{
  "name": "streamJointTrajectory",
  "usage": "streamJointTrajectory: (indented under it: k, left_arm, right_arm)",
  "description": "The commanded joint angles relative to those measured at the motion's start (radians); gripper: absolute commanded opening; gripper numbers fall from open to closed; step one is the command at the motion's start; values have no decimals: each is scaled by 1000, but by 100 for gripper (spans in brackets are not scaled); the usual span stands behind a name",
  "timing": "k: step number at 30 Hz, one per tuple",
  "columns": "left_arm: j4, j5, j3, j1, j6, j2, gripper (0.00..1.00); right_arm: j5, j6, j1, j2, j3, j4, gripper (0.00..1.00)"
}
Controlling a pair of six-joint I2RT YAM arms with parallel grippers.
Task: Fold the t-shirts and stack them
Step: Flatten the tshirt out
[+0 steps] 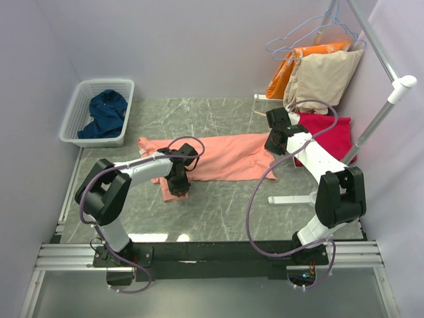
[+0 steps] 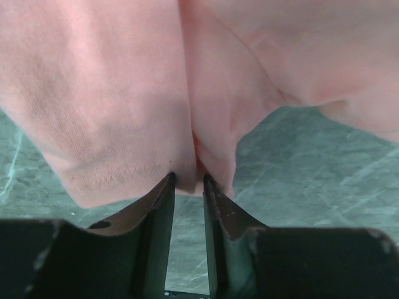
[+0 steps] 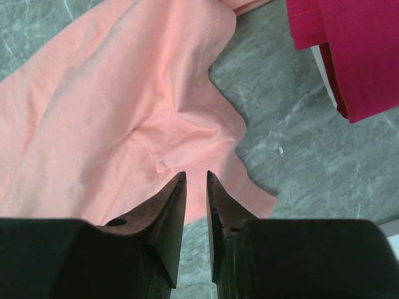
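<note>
- Both ends are covered: salmon-pink shirt (image 1: 228, 158) lies long axis L-R across tabletop (image 1: 218, 212), betw. arms.
- Left fingers (image 2: 159, 212) closing on a fold at its left end.
- Right fingers (image 3: 171, 205) nearly together over right hem; not gripping.

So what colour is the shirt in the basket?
The shirt is navy blue, clearest in the top external view.

A grey-green marbled table (image 1: 218, 205) fills the floor of the scene between pale walls. At its far left corner stands a white slatted basket (image 1: 71, 118). At the far right, a white clothes rack (image 1: 381, 119) slants upward, its flat foot (image 1: 291, 199) resting on the table. Light blue wire hangers (image 1: 298, 36) hang from it, carrying an orange garment (image 1: 281, 76) and, just beside it, a beige garment (image 1: 324, 76). An aluminium rail (image 1: 66, 255) runs along the near edge
</note>
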Motion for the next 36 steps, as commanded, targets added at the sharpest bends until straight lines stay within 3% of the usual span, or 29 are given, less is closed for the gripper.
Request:
streamJointTrajectory:
  k: [1, 7, 14, 17, 27, 31, 36]
  left_arm:
    - [-8, -9, 48, -4, -8, 35, 27]
    - [-66, -67, 82, -4, -19, 21, 13]
    - [-155, -130, 122, -4, -33, -39, 11]
    - [-174, -149, 125, -4, -41, -74, 1]
    - [-187, -193, 112, 2, -59, -203, 1]
    - [-233, -273, 144, 7, -79, -260, 1]
    - [-310, -386, 206, 62, -87, -344, 1]
  right_arm:
    - [10, 1, 4, -16, 34, -8, 26]
    - [13, 1, 4, -9, 35, -12, 26]
    - [10, 4, 5, 6, 37, -12, 25]
    - [10, 5, 4, 8, 34, -12, 25]
    - [26, 18, 4, -14, -26, -19, 25]
    - [47, 21, 4, -25, -40, -35, 25]
    - [58, 22, 4, -20, -75, -54, 34]
